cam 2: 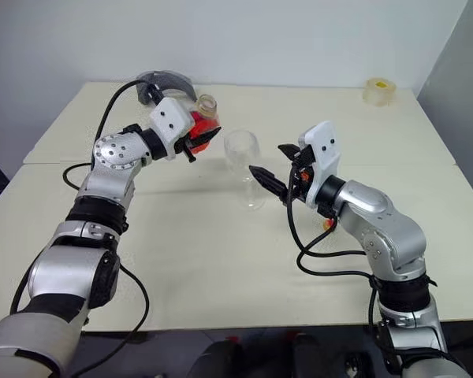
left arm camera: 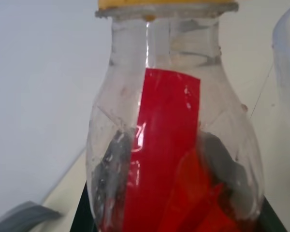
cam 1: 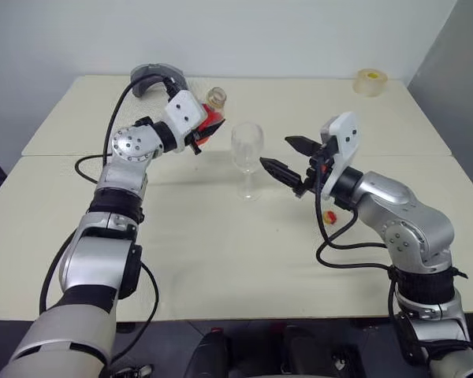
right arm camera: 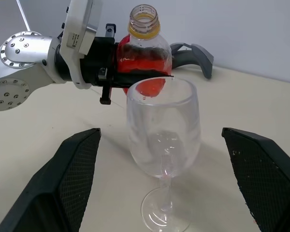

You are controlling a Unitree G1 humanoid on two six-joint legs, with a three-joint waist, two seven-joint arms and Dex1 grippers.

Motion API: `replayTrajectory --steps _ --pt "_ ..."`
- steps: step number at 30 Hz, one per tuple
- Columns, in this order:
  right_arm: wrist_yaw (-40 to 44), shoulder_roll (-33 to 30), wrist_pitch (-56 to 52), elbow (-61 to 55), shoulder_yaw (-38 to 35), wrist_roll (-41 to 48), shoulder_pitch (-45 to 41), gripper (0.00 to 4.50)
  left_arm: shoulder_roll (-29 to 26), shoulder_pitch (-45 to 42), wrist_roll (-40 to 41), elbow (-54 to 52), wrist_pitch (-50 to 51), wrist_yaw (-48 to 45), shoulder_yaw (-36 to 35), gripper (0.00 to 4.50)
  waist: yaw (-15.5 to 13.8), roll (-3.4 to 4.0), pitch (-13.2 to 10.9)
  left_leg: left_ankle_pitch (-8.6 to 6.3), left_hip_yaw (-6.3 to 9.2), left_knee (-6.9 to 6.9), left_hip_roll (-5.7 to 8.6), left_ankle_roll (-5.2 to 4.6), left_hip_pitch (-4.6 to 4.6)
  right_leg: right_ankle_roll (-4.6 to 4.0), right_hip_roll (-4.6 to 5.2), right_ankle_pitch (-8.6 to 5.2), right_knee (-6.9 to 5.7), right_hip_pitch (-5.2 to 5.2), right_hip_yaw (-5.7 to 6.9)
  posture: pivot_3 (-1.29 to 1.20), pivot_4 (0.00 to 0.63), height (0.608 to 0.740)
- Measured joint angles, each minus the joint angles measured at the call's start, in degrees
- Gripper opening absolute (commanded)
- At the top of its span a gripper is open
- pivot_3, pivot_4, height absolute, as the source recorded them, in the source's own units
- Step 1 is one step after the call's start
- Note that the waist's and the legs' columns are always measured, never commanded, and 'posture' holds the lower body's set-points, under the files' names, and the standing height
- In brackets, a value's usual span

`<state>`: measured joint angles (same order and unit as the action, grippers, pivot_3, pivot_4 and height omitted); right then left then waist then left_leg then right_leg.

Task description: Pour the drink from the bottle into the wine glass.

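Bottle [cam 1: 214,110] first: from the head cameras it sits pinched in the left gripper [cam 1: 205,130], lifted off the table [cam 1: 221,252] and held just beside the wine glass [cam 1: 247,157] on its far left side. The right gripper [cam 1: 288,161] hangs on the other side of the glass with its fingers spread wide, close to the bowl but not touching it.

From the left wrist, the label strip runs down the clear body, the drink [left arm camera: 203,193] pools low near the fingers, and a yellow ring sits at the neck.

From the right wrist, the bottle's mouth looks open and nearly upright behind the glass rim, and the glass looks empty. So I judge the pour has not begun.

To do it well, I'd bring the mouth over the middle of the bowl before tipping, then roll the wrist slowly so the red liquid runs in a thin stream. The glass is tall on a thin stem, so a knock from the bottle could topple it. Closing the right fingers gently on the bowl or stem would steady it.
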<state>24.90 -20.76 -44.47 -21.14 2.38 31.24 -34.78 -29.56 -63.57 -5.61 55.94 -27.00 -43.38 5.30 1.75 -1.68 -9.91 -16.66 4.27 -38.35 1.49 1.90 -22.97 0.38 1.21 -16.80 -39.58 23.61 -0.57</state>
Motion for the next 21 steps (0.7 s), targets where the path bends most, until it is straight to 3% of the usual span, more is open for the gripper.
replayTrajectory --steps 10,21 --pt "0.52 1.34 0.40 3.74 0.27 -1.83 -3.54 4.30 -1.97 -5.08 -6.21 8.69 -9.40 1.26 2.95 1.31 0.06 0.00 0.00 -0.04 -0.07 -0.36 0.03 -0.07 0.00 0.00 0.00 0.00 -0.40 0.04 -0.09 0.00 0.150 0.740" --pt "1.11 5.48 3.57 6.13 -0.33 -2.29 -5.34 4.30 -2.90 -8.42 -10.54 12.57 -12.57 2.93 4.07 1.31 0.10 0.00 0.00 -0.02 -0.07 -0.44 0.07 -0.04 -0.03 0.00 0.00 0.00 -0.43 0.06 -0.09 0.00 0.150 0.740"
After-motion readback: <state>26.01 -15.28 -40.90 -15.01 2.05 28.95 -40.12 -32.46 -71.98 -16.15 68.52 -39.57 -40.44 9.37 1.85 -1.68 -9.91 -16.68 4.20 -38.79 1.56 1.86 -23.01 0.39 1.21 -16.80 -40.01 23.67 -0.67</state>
